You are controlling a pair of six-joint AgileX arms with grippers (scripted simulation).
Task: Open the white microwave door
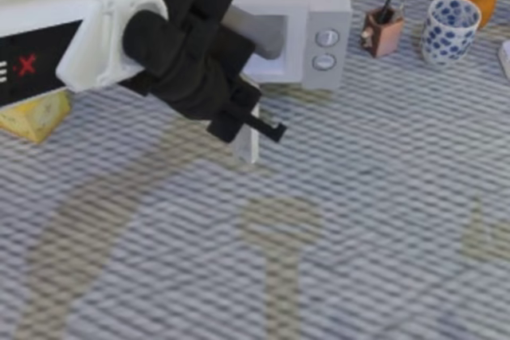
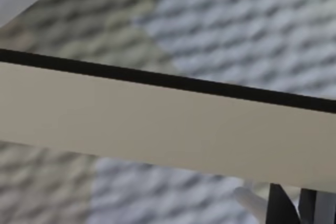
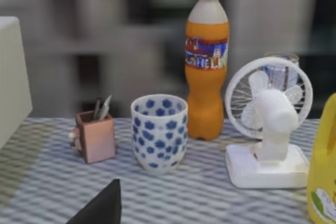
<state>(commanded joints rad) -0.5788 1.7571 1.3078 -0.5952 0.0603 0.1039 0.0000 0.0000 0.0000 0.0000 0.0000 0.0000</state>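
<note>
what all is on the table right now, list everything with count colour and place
boxy white-grey microwave: 1, white-grey, back centre of table, two round silver knobs on its right panel
flat white door panel: 1, white, swung out toward the front, cavity open behind it
small pinkish-brown pen holder: 1, pinkish brown, right of the microwave
blue-flowered white cup: 1, white with blue, right of the pen holder
orange drink bottle: 1, orange with white top, behind the cup
small white desk fan: 1, white, far right
yellow container: 1, yellow, far right, only partly seen
yellow block: 1, yellow, left edge, under the left arm
grey woven tablecloth: 1, grey with tan patches
left gripper: 1, black, at the door's edge
right gripper: not seen in the top view
</note>
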